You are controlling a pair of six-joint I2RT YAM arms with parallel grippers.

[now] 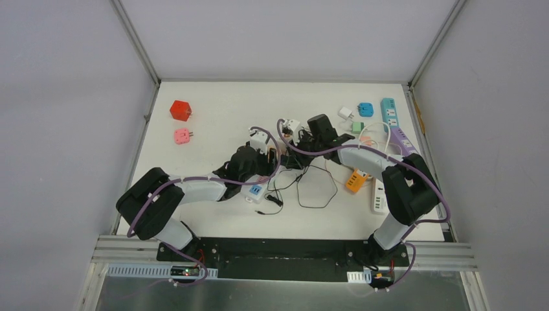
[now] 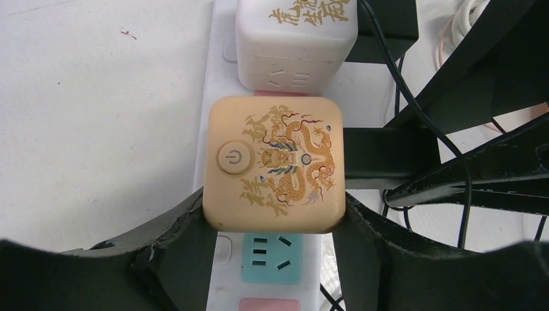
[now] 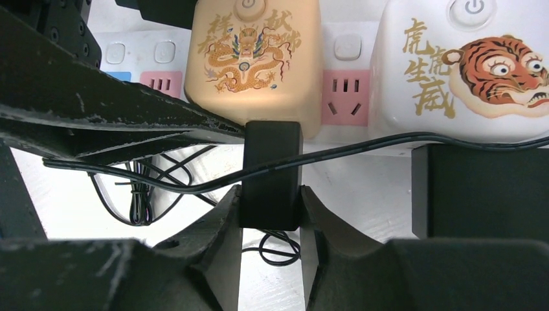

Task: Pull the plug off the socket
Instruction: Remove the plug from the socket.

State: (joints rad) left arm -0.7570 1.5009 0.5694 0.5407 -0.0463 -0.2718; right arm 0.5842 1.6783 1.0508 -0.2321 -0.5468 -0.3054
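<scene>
Right wrist: cable [image 3: 349, 150] crosses the plug [image 3: 270, 202] in dragon cube [image 3: 252, 65], tiger cube [image 3: 466, 71] beside.

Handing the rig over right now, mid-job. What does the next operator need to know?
Left gripper: shut on the dragon cube socket, bracing it on the power strip.
Right gripper: shut on the black plug, which is seated in the cube's side.
Done: both grips are set.
Left to do: the plug is not yet out. Probably pull it straight away from the cube while the left gripper holds. Mind the black cable lying across the plug.
</scene>
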